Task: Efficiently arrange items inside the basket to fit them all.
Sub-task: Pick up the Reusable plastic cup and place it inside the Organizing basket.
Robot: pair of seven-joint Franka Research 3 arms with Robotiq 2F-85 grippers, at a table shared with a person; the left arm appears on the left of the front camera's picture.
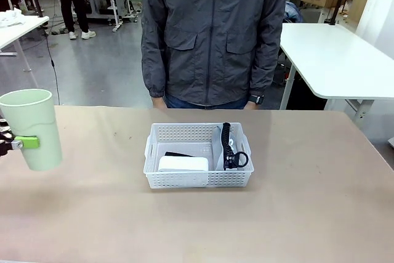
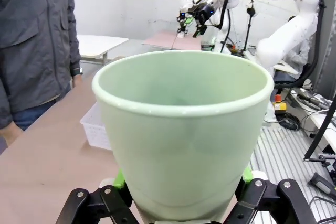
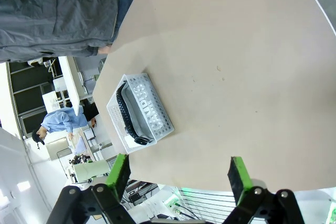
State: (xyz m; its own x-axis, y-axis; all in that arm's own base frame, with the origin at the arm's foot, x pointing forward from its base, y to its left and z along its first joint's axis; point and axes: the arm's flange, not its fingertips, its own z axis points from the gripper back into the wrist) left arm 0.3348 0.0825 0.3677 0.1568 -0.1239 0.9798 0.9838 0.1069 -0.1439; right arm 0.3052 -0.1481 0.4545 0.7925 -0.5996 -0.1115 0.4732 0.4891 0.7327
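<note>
- While we look across the beige tabletop [image 1: 308, 201], we see the shallow white rectangular plastic basket [image 1: 198, 179] with perforated sides sitting near its middle, in front of a person in a dark grey zipped jacket [image 1: 212, 35] who stands at the far edge.
- Inside the basket we make out a white rounded rectangular device [image 1: 183, 164] at the near left, a sliver of a black object [image 1: 178, 154] just behind it, and a grey pouch [image 1: 220, 152] standing against the right end with its black strap [image 1: 228, 146] draped over the top.
- From the right wrist we can see only unclear white marks through the basket [image 3: 137, 109].
- Our left pincer [image 1: 24, 143] is at the left edge of the front view, its green pads pinching a pale green plastic cup [image 1: 34, 129], held upright above the tabletop and well apart from the basket.
- From the left wrist we see the cup [image 2: 184, 135], mouth open and empty, seated between the left pincer's [image 2: 181, 203] fingers.
- Our right pincer [image 3: 178, 174] is spread wide, nothing between its green pads, high above the tabletop.
</note>
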